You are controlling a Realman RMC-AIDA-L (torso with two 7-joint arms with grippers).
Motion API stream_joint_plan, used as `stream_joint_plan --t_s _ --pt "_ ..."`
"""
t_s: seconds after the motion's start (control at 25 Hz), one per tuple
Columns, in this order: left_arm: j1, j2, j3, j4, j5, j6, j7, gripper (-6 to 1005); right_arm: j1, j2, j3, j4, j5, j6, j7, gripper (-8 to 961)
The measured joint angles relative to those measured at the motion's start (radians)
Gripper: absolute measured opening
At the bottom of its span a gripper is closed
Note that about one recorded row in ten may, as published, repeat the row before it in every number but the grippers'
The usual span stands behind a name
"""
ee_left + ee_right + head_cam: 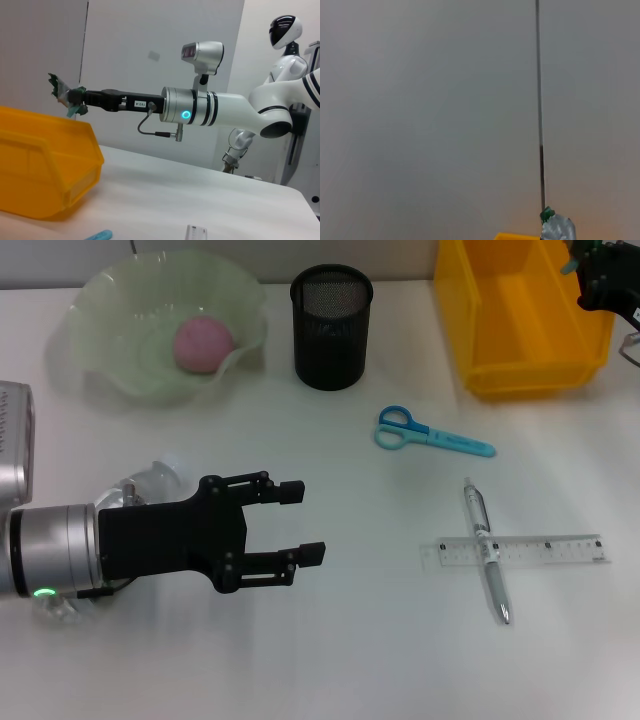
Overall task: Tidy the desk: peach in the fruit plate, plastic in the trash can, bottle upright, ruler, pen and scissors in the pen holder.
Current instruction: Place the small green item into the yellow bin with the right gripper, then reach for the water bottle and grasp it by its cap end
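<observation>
Fruit plate (100, 330), desk (330, 660) at 11 o'clock: holds the peach (203, 343).
Pen holder (331, 328), 12 o'clock: contents hidden by the mesh.
Trash can (520, 315), 1 o'clock: visible interior bare.
Right gripper (75, 102): above the trash can, jaws clamped on the plastic (64, 92) (crumpled, green and grey).
Left gripper (305, 523): low at 8 o'clock, jaws apart, holding nothing.
Bottle (150, 485): mostly hidden behind the left arm.
Loose: scissors (430, 433) at centre; pen (485, 550) lying across the ruler (550, 550), 4 o'clock.
</observation>
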Motion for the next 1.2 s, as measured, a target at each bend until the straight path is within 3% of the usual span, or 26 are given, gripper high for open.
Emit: stream_joint_plan --t_s 0.56,0.96,1.2 --pt "0.000 0.000 -0.009 0.001 -0.001 0.001 0.001 743 0.000 -0.001 -0.008 -0.008 -0.002 -0.009 0.000 53" --pt "0.000 0.000 -0.009 0.000 -0.002 0.003 0.001 744 0.000 -0.002 -0.006 -0.016 0.000 -0.009 0.000 458" --pt "0.000 0.000 -0.010 0.000 -0.002 0.003 0.001 744 -0.002 -0.001 -0.001 -0.019 0.000 -0.009 0.003 586"
